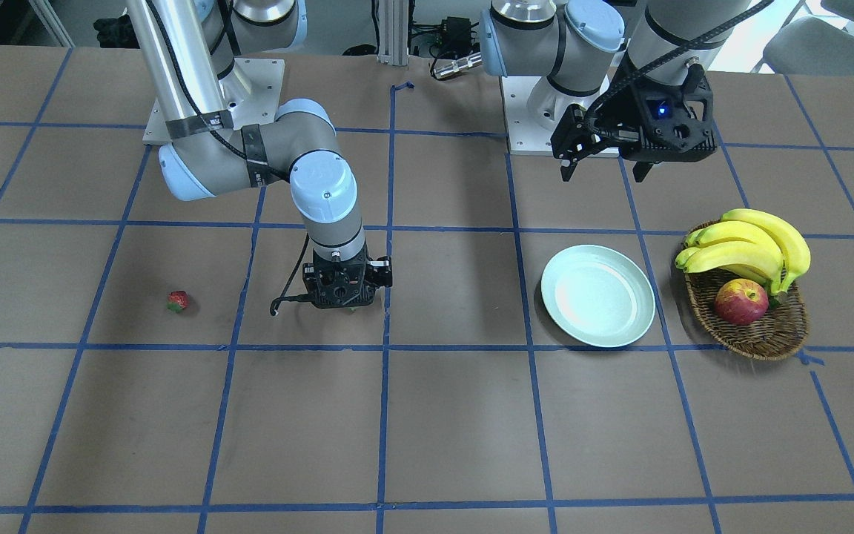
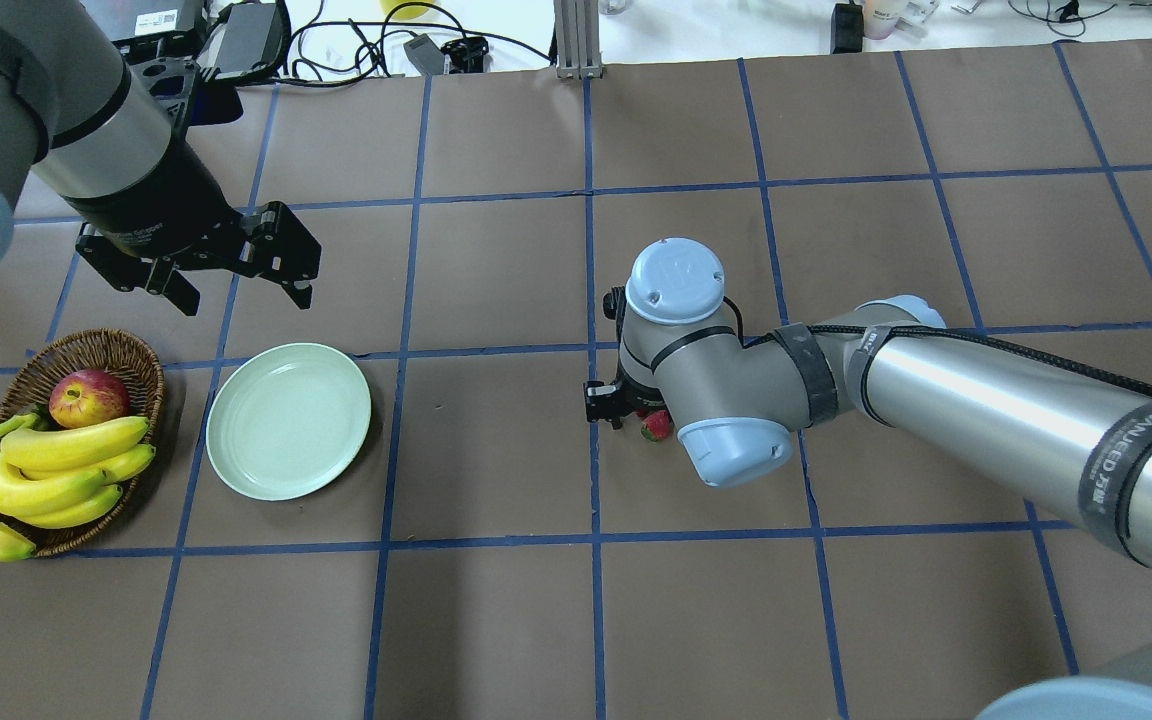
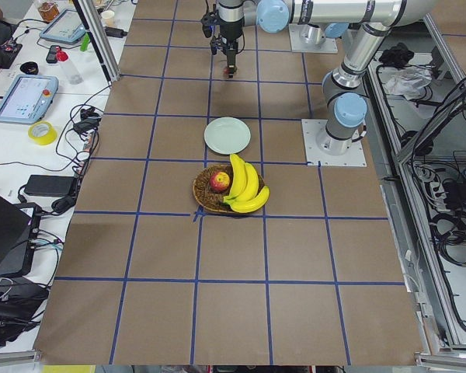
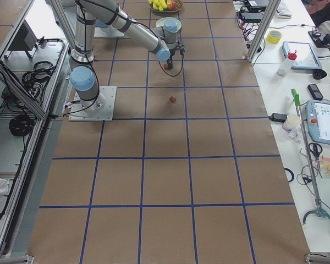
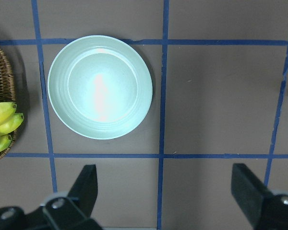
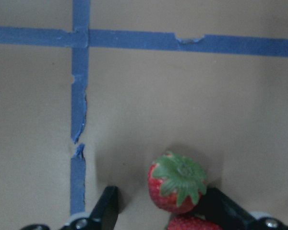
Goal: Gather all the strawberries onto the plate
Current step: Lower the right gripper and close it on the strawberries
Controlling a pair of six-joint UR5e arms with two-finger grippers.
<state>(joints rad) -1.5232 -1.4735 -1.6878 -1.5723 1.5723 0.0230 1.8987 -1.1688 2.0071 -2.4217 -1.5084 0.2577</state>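
Observation:
My right gripper (image 1: 349, 304) is lowered to the table near its middle. In the right wrist view it (image 6: 161, 206) is open, with its jaws on either side of a strawberry (image 6: 177, 189). The right finger (image 6: 221, 208) touches the berry and the left finger stands apart. A second strawberry (image 6: 189, 223) lies right behind it at the frame's bottom edge. One berry shows beside the wrist in the overhead view (image 2: 656, 427). A third strawberry (image 1: 178, 301) lies alone farther out. The pale mint plate (image 1: 597, 295) is empty. My left gripper (image 1: 605, 167) hovers open near the plate (image 5: 100, 87).
A brown wicker basket (image 1: 768, 337) with a bunch of bananas (image 1: 749, 248) and a red-yellow apple (image 1: 740, 302) stands right beside the plate. The brown table (image 1: 457, 415) is marked with a blue tape grid. The arm bases are bolted along the robot's edge.

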